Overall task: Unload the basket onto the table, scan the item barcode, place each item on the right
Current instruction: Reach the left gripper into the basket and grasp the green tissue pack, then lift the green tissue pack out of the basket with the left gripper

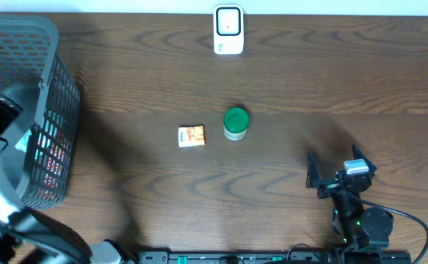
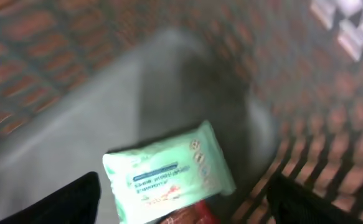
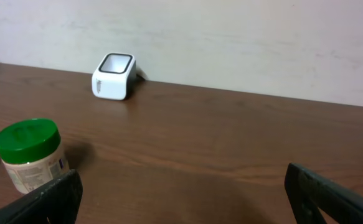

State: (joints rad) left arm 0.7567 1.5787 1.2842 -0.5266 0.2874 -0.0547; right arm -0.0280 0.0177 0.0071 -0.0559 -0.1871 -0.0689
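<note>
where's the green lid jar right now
In the overhead view the jar stands near the middle of the table, just right of the small orange box, with the white scanner beyond it at the far edge.

No legible text: print on the green pack is blurred, labels on small box and green-lidded jar too small to read

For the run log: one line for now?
left gripper: open above pale green wipes packet in grey mesh basket | right gripper: open, empty | white box scanner: far edge
</note>
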